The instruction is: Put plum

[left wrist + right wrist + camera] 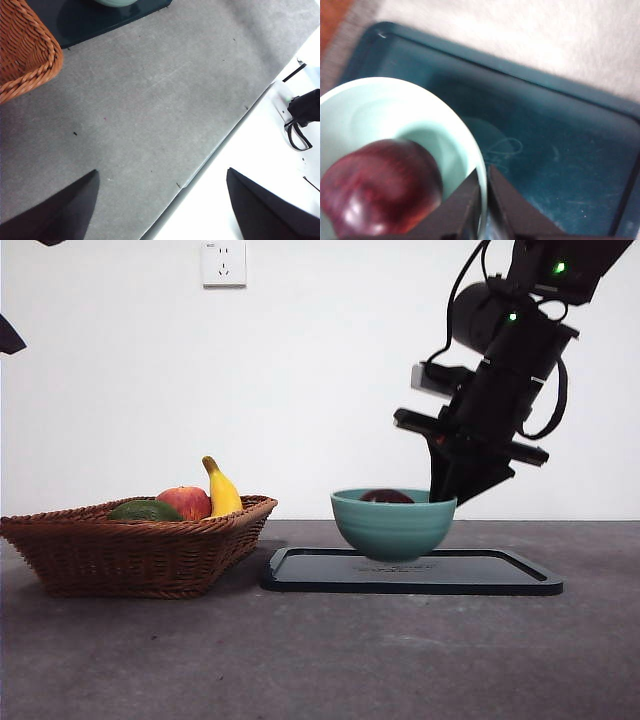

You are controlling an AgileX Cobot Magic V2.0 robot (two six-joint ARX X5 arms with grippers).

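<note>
Now the plum [380, 192] sits in the teal bowl [392, 525] on the dark tray [500, 575]; right gripper [484, 200] pinches the bowl's rim at 3 o'clock; left gripper [160, 200] spread over bare table [150, 115]; no writing readable.

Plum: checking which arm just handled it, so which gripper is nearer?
Right. The right gripper is at the bowl rim beside the plum; the left gripper hovers over bare table, away.

1. This looks like a robot test bench in a lab, not a home: a plain white wall [320, 390] with one white power socket [223, 262] backs a bare grey felt-like table cover [320, 660].
2. A black robot arm with green indicator lights [500, 350] hangs over the table.
3. The props are staged: a woven brown wicker basket of fruit [130, 550] beside a flat dark rectangular tray [500, 575] carrying a teal ceramic bowl [392, 525].
</note>
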